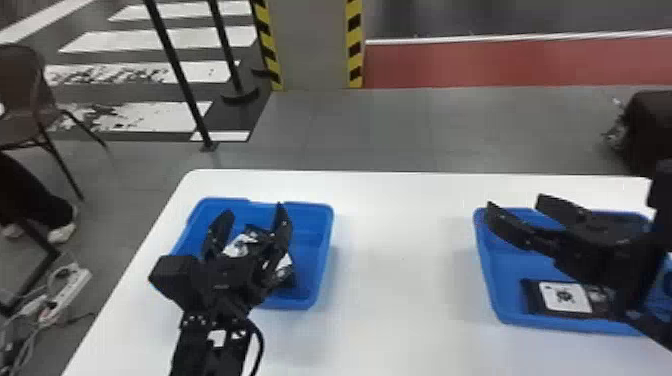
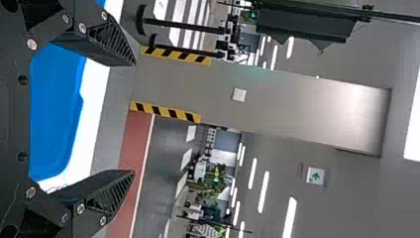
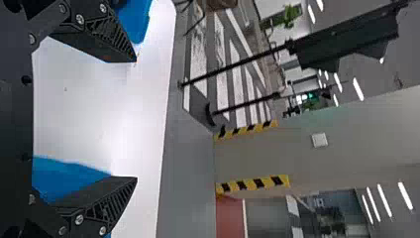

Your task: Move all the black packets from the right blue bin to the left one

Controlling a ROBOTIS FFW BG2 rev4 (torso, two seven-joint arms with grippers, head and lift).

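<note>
My left gripper is open above the left blue bin, where several black packets with white labels lie partly hidden under it. In the left wrist view the left gripper has nothing between its spread fingers, with blue bin behind them. My right gripper stands open over the right blue bin; the right wrist view shows this gripper holding nothing. A black packet with a white label lies flat near that bin's front side, its right part covered by the right arm.
A white table carries both bins, with a wide bare stretch between them. Beyond its far edge are the floor, a pillar with yellow-black stripes and black posts. A chair stands off to the left.
</note>
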